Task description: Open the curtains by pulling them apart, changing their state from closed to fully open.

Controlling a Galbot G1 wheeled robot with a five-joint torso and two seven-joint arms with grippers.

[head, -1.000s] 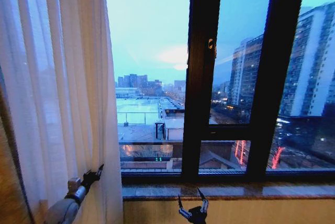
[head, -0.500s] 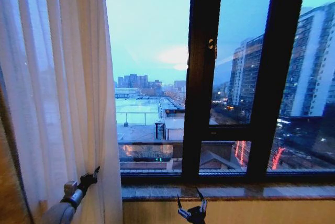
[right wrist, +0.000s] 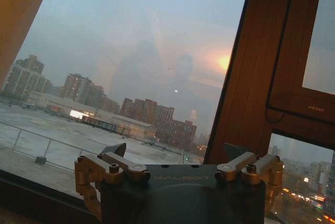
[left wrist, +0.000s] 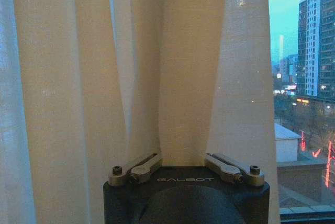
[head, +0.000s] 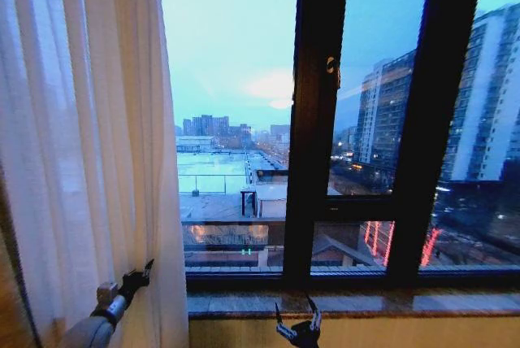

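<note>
Left gripper (head: 143, 271): low at the left of the head view, its dark fingers pressed into the inner edge of the curtains (head: 89, 137). In the left wrist view the gripper (left wrist: 184, 157) has a fold of the sheer fabric (left wrist: 183, 77) running down between its two finger bases; whether the fingers are actually clamped on the cloth cannot be told, since the tips are buried in the folds.

Right gripper (head: 297, 319): low at the centre of the head view, just in front of the window sill (head: 422, 302), its two fingers spread apart and holding nothing. In the right wrist view the gripper (right wrist: 180, 164) faces the pane with both finger bases splayed outward.

Curtains: sheer white panel bunched in many vertical folds along the left side of the window, reaching from the top of the view down past the left gripper. Its inner edge hangs beside the first pane.

Window frame (head: 317, 120): dark upright bars, uncovered, with a dusk cityscape behind the glass. A small handle (head: 331, 64) sits on the central upright.
</note>
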